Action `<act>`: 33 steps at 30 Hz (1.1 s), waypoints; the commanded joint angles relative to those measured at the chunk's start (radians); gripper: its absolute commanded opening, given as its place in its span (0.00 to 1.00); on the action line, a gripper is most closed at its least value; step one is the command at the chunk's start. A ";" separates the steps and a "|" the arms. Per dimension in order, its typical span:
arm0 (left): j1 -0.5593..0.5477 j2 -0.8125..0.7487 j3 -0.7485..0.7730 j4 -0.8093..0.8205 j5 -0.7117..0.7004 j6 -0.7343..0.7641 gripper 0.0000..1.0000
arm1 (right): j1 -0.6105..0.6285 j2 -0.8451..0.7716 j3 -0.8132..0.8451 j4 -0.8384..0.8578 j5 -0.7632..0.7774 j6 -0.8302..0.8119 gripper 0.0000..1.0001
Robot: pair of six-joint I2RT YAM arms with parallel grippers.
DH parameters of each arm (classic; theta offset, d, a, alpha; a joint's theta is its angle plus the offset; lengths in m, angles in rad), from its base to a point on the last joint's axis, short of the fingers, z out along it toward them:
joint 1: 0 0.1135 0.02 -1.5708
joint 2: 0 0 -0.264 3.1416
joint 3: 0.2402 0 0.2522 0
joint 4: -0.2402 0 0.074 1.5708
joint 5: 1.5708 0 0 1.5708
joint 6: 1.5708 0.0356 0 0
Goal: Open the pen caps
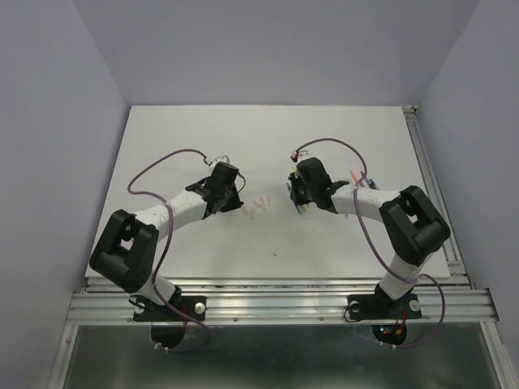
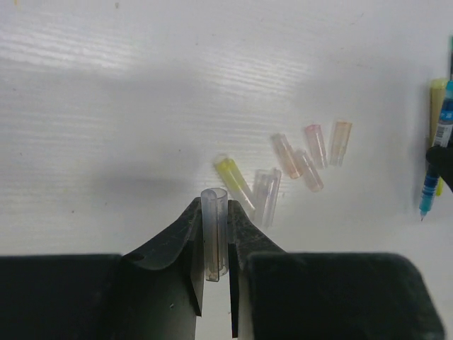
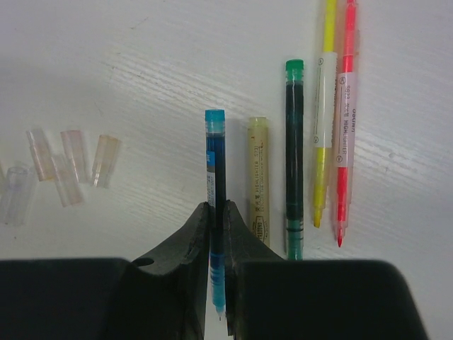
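Between the left pincer's (image 2: 215, 225) fingers a clear cap (image 2: 214, 202) is clamped. Its long axis runs along the fingers and its open mouth points away from the wrist. Just ahead and to the right, the loose caps (image 2: 287, 166) lie bunched on the worktop (image 2: 106, 85), most of them roughly parallel to the held one.

The right pincer (image 3: 216, 219) is clenched on the blue pen (image 3: 214, 149), with the barrel along the fingers and the bare tip toward the wrist. Four uncapped pens (image 3: 294, 156) lie side by side just to its right, parallel to it.

Cap and pen are already apart, so setting both down looks like the next step. The bunch lies nearer the left arm, a short reach forward and right. The blue pen would fit alongside the olive pen (image 3: 259, 177), keeping its present heading.
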 commanded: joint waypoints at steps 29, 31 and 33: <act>0.015 0.268 0.284 -0.058 0.054 0.174 0.15 | 0.003 -0.382 -0.043 -0.164 0.408 0.341 0.73; 0.015 0.275 0.281 -0.060 0.057 0.174 0.15 | -0.002 -0.421 -0.057 -0.176 0.435 0.379 0.83; 0.015 0.283 0.279 -0.060 0.058 0.170 0.15 | -0.003 -0.441 -0.078 -0.186 0.449 0.395 0.84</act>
